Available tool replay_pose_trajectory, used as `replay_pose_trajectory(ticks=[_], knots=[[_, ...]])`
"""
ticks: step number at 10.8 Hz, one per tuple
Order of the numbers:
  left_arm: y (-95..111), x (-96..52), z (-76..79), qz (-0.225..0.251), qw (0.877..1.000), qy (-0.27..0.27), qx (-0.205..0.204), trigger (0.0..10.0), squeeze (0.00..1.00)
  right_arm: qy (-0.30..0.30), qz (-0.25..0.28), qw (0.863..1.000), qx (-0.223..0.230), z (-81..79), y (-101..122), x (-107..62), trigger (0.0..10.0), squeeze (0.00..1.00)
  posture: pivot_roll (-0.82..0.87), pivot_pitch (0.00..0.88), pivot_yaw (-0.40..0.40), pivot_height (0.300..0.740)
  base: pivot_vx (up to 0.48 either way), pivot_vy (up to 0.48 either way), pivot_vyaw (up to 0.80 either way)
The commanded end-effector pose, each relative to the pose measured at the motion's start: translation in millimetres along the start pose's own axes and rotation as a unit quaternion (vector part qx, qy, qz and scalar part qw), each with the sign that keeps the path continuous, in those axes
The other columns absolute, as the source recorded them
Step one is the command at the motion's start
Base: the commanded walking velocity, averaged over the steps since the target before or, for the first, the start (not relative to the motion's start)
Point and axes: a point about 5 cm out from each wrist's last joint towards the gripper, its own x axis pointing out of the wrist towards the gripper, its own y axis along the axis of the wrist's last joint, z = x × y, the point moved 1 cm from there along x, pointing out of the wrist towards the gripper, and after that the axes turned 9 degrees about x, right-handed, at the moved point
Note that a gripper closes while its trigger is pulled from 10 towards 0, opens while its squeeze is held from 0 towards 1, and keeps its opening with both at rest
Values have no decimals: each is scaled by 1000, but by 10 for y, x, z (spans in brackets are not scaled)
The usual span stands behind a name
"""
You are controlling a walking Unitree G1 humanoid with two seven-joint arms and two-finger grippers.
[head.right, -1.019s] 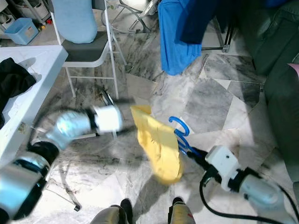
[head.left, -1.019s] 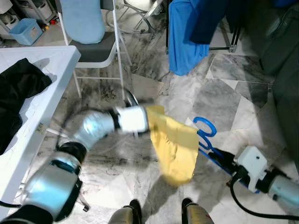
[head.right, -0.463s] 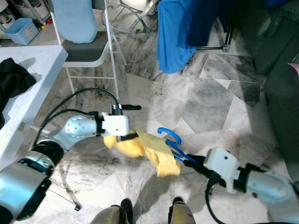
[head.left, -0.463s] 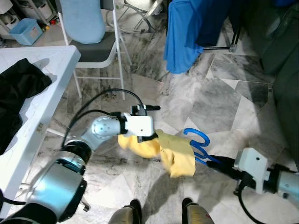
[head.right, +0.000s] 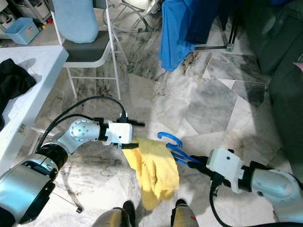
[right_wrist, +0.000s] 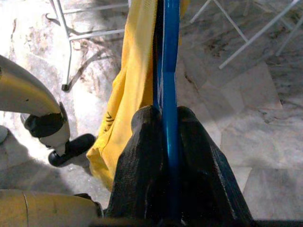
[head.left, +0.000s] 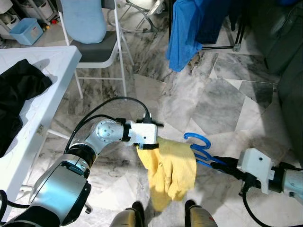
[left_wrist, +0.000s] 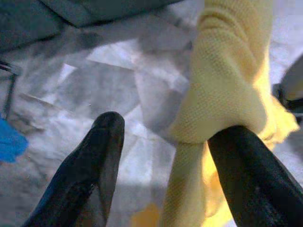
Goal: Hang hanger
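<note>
right gripper (right_wrist: pixel 163 125) clamped on blue hanger (head.left: pixel 199 146) | left gripper (left_wrist: pixel 173 142) fingers apart, one under yellow garment (head.left: pixel 168 170) draped on hanger | over marble floor (head.left: pixel 222 94)

Both eye views look steeply down from the head at the marble floor (head.left: pixel 222 94). Each wrist view looks close along its own fingers; all share the yellow cloth (head.left: pixel 170 165).

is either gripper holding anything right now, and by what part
The right gripper is shut on the blue plastic hanger, clamped on its bar. The yellow knit garment drapes over one finger of the open left gripper.
</note>
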Motion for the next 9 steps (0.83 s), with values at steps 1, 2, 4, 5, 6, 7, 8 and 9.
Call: replay_pose_trajectory(ticks=[1, 2, 4, 5, 6, 7, 8, 9], knots=[[-53, -7, 70, -9, 1000, -19, -24, 0, 0, 15, 14, 1000, -14, -38, 47, 36, 10000, 0, -254, 282, 168, 740, 0, 0, 0], [-46, 19, 89, -7, 999, -28, -35, 0, 0, 12, 13, 1000, -23, -23, 52, 52, 10000, 0, -253, 282, 168, 740, 0, 0, 0], [-56, 31, 108, -16, 999, -39, -33, 0, 0, 5, 17, 999, -31, 27, 83, 64, 10000, 0, -254, 281, 165, 740, 0, 0, 0], [-38, 38, 68, -13, 999, -25, -29, 0, 0, -3, 13, 999, -42, 64, 80, 61, 10000, 0, -253, 280, 164, 740, 0, 0, 0], [-21, 41, 34, -9, 999, -14, -29, 0, 0, -8, 14, 999, -46, 87, 81, 64, 10000, 0, -253, 280, 164, 740, 0, 0, 0], [-13, 38, 0, -11, 1000, -4, -19, 0, 0, -8, 14, 999, -48, 100, 81, 71, 10000, 0, -250, 280, 165, 740, 0, 0, 0], [0, 40, -39, -14, 1000, 13, -7, 0, 0, -9, 12, 999, -52, 115, 72, 77, 10000, 0, -250, 280, 165, 740, 0, 0, 0], [36, 49, -121, -12, 999, 44, 6, 0, 0, -14, 10, 998, -64, 147, 75, 81, 10000, 0, -247, 285, 172, 740, 0, 0, 0]])
